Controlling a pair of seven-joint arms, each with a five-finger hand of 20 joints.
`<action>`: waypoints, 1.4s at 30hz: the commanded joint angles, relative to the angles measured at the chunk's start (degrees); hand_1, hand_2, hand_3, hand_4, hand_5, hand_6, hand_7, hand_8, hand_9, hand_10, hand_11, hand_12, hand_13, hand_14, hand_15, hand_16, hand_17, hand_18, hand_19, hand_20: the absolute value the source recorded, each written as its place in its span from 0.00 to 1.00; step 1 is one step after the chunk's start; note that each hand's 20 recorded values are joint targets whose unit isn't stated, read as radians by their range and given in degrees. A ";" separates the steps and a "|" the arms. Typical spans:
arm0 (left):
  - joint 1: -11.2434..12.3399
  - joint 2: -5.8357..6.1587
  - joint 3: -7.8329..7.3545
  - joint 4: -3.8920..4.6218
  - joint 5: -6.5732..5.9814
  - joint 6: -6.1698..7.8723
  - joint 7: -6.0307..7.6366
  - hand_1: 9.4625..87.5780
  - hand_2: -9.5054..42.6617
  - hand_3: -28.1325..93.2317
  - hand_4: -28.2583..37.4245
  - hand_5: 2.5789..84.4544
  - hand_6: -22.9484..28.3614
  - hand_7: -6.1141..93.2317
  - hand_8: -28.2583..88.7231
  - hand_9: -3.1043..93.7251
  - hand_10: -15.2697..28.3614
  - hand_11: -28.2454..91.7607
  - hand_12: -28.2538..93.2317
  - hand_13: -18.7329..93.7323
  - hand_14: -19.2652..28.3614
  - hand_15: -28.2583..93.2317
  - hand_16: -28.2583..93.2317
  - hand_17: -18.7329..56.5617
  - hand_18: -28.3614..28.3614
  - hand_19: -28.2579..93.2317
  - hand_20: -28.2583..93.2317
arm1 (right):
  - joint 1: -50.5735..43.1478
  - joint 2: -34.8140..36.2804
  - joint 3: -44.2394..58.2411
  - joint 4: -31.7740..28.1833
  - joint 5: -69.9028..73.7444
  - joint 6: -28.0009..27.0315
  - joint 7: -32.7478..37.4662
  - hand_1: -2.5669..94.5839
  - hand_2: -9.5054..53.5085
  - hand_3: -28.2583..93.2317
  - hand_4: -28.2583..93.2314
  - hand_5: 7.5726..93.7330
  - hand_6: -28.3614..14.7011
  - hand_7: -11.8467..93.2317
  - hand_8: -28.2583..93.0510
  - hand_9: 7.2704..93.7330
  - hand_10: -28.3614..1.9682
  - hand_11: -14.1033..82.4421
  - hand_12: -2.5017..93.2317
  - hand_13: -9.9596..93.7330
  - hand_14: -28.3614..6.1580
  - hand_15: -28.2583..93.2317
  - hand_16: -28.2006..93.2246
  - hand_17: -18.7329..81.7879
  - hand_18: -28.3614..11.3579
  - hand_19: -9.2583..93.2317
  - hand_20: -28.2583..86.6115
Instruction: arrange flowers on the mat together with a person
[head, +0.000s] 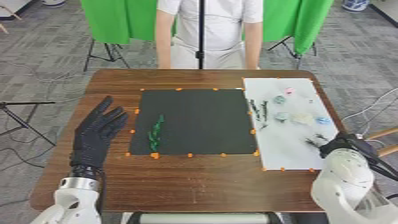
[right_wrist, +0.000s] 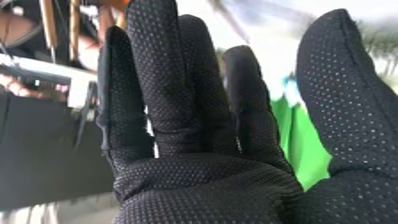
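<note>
One green stem lies on the black mat, flowers wait on the white sheet

At the left centre of the frame, the green leafy stem (head: 155, 134) lies on the left part of the black mat (head: 202, 120). On the white sheet (head: 293, 157), at right, there are a pink flower (head: 289, 91) near the top, a cream flower (head: 303, 118), a blue flower (head: 322, 120) just beside it, and dark sprigs (head: 317, 141) lower down.

The left hand (head: 94, 134) is at the left side, its fingers extended and a little apart. The right hand (head: 348, 144) is at the lower right, near the dark sprigs; in the wrist view, its fingers are straight, with the thumb well apart from them.
</note>
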 joint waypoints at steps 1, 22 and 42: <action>1.34 0.05 -0.33 -0.40 -0.68 0.26 0.48 0.21 0.39 0.83 0.11 0.37 0.61 0.17 0.16 0.35 0.81 0.42 0.32 0.38 0.89 0.51 0.19 0.13 0.85 0.62 0.31 | 1.21 0.08 -1.46 3.91 -1.07 -0.92 0.27 0.46 0.00 0.80 0.02 0.53 0.66 0.20 0.13 0.70 0.40 0.43 0.15 0.77 0.49 0.67 0.30 0.50 0.10 0.96 0.13; 1.19 -0.16 -0.48 -0.05 -0.14 -0.68 -0.06 0.22 0.39 0.84 0.13 0.37 0.61 0.17 0.16 0.35 0.81 0.42 0.32 0.38 0.89 0.51 0.19 0.13 0.84 0.62 0.31 | 0.52 2.15 -3.42 1.28 -14.95 14.09 -6.00 0.63 0.00 0.66 0.00 0.97 0.72 0.25 0.22 1.00 0.59 0.46 0.18 0.96 0.62 0.61 0.38 0.56 0.20 1.00 0.14; 3.38 2.21 -1.83 -1.42 -1.52 1.34 2.06 0.22 0.39 0.84 0.13 0.37 0.61 0.17 0.16 0.35 0.80 0.42 0.32 0.38 0.89 0.51 0.19 0.13 0.84 0.62 0.31 | 24.07 -8.99 -30.96 -2.10 -12.39 8.57 -19.23 0.59 0.00 0.72 0.00 0.99 0.69 0.27 0.23 1.00 0.54 0.48 0.18 0.96 0.57 0.61 0.39 0.54 0.17 1.00 0.14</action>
